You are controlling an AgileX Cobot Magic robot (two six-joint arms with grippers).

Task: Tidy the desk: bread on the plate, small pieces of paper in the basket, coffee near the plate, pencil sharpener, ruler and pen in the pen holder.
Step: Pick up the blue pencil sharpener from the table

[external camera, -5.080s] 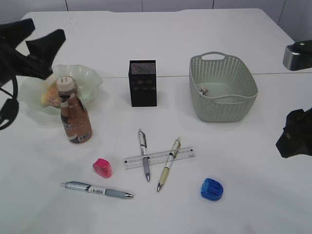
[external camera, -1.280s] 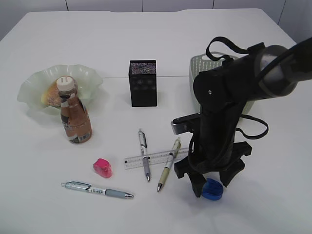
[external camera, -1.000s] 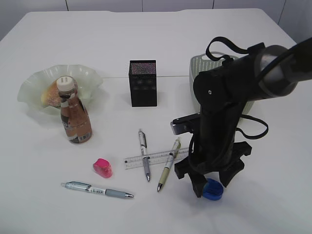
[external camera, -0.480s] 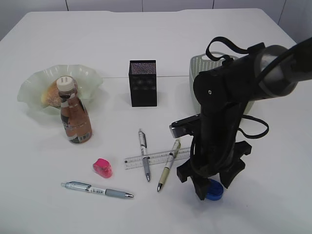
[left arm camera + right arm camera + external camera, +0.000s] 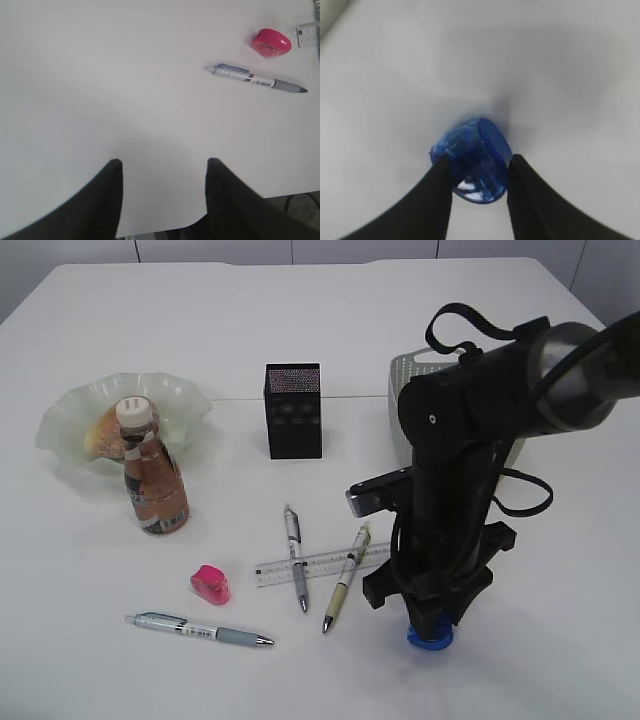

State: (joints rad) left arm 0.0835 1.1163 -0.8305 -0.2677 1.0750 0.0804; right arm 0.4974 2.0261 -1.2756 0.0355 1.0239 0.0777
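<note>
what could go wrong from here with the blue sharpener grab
1. The right gripper pinches the small rounded blue sharpener near its edge, so it may squirt out or twist as the jaws close or lift.
2. The arm stands close to the crossed pens and ruler; moving toward the pen holder could knock them.
3. The holder's mouth is narrow, so a drop could miss.

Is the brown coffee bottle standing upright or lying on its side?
Upright. The coffee bottle stands on its base on the desk, white cap on top, just in front of the green plate.
</note>
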